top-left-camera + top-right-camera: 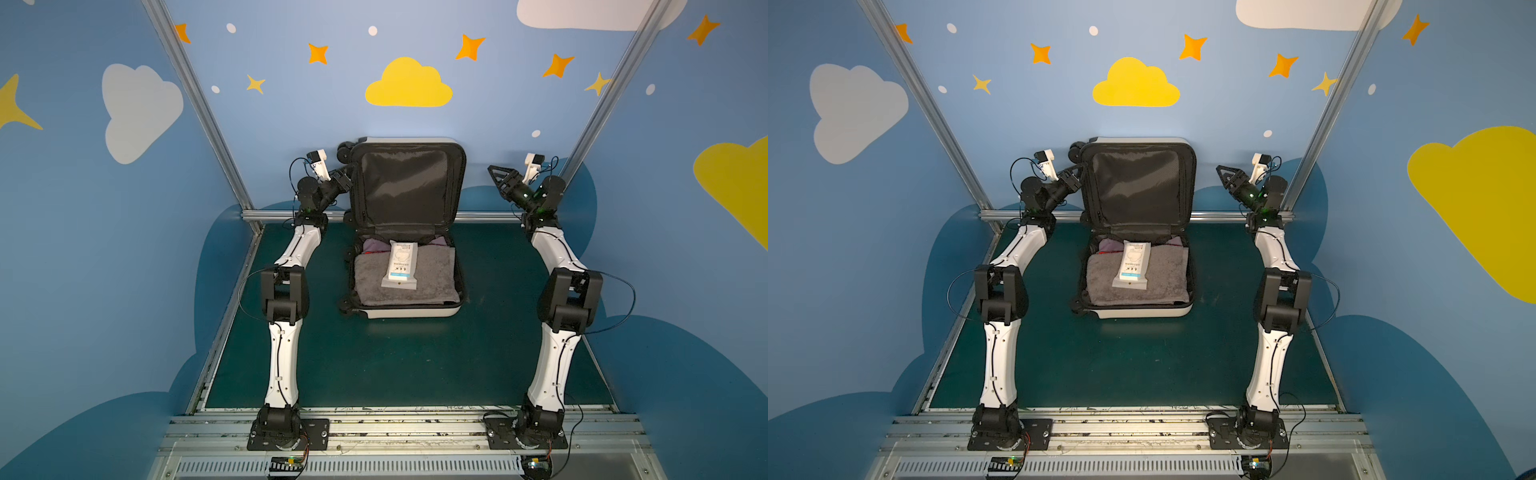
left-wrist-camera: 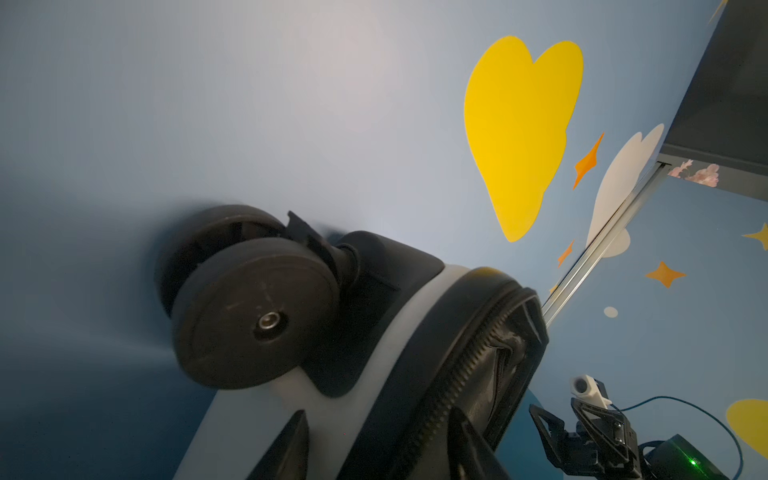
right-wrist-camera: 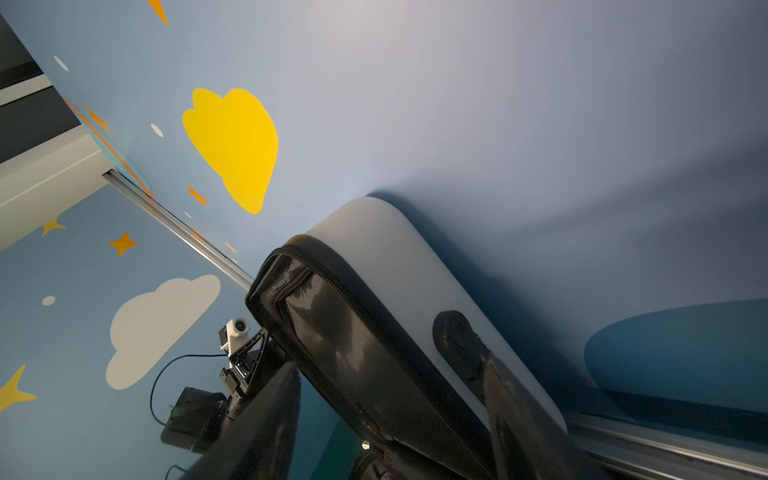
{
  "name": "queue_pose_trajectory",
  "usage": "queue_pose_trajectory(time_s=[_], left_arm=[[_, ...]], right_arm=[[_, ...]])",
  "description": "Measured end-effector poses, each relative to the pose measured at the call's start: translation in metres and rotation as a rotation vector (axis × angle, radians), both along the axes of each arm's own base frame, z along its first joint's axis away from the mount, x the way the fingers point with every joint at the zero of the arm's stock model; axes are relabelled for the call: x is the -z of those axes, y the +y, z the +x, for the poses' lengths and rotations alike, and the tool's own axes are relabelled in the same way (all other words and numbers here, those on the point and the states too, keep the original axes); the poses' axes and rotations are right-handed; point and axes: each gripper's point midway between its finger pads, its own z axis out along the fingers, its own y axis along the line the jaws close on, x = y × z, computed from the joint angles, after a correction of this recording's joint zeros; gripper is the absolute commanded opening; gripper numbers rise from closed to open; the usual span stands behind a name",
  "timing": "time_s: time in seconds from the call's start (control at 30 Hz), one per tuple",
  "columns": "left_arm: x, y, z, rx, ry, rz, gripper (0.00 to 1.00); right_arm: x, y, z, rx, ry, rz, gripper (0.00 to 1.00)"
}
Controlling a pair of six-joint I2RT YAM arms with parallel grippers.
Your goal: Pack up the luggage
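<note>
The luggage [image 1: 409,312] [image 1: 1142,312] lies open at the back of the mat, with its black-lined lid [image 1: 405,187] standing up against the back wall. A grey towel [image 1: 432,276] fills the lower half, and a white wipes packet [image 1: 401,266] lies on the towel. My left gripper [image 1: 347,172] [image 1: 1077,174] [image 2: 380,415] is open, its tips close against the lid's left side just below a black wheel [image 2: 257,316]. My right gripper [image 1: 495,176] [image 1: 1223,174] [image 3: 388,415] hangs open and empty a short way off the lid's right side [image 3: 374,270].
Blue walls with aluminium posts [image 1: 195,104] close in the back and both sides. A metal rail [image 1: 291,215] runs along the foot of the back wall. Bare green mat [image 1: 395,365] lies in front of the luggage, between the two arms.
</note>
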Motion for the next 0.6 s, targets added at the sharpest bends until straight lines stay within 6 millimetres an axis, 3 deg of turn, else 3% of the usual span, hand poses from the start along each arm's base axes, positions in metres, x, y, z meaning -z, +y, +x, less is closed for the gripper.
queue_pose_trajectory(time_s=[0.37,0.53,0.6], left_arm=[[0.001,0.004,0.004,-0.017,-0.016,0.004,0.22],[-0.001,0.001,0.002,-0.008,-0.035,0.020,0.04],[-0.001,0.000,0.002,-0.005,-0.040,0.023,0.03]], right_arm=[[-0.009,-0.008,0.007,0.008,-0.002,0.036,0.69],[0.000,-0.011,0.014,0.014,0.017,0.041,0.69],[0.007,-0.012,0.016,0.016,0.035,0.045,0.69]])
